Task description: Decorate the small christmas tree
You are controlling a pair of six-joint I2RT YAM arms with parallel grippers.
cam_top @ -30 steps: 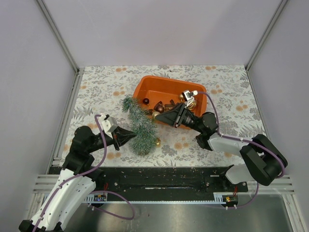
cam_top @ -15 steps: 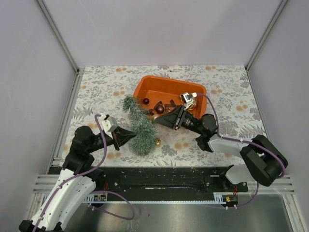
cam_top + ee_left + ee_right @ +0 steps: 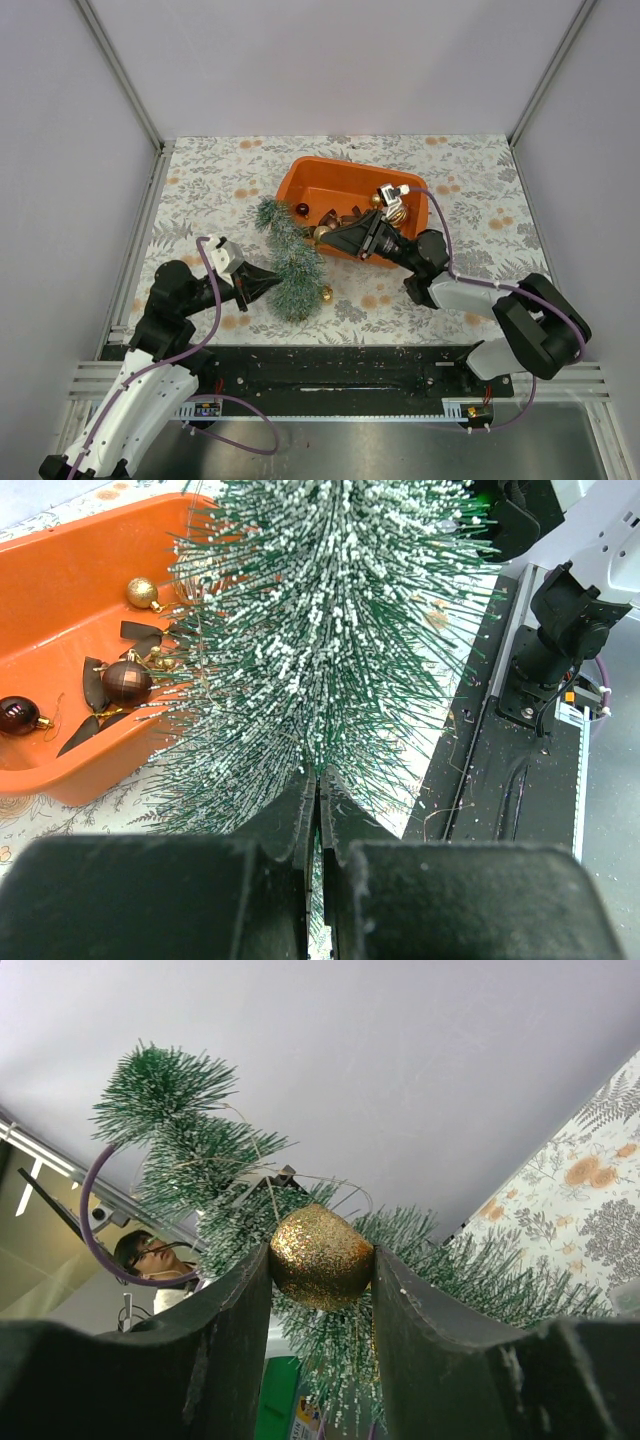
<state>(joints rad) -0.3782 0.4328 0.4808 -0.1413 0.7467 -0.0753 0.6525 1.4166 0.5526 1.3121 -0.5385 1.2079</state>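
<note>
We find the tree [image 3: 288, 258] left of centre in the top view, over the flowered desk [image 3: 200, 180], with its tip toward the upper left and its wide end toward the bottom. We cannot tell whether it rests on the desk. The left pincer [image 3: 266, 283] meets it from the left at the wide end. In the left wrist view its fingers are pressed almost together on the tree, and the needles fan from them to the top of the frame.

The right pincer [image 3: 324, 237] sits just right of the tree's middle, at the lower left rim of the orange tray [image 3: 330, 170]. In its wrist view it grips a gold bauble [image 3: 320, 1256] between both fingers, with needles close behind. We cannot tell if they touch. Loose baubles [image 3: 127, 680] lie in the tray.
</note>
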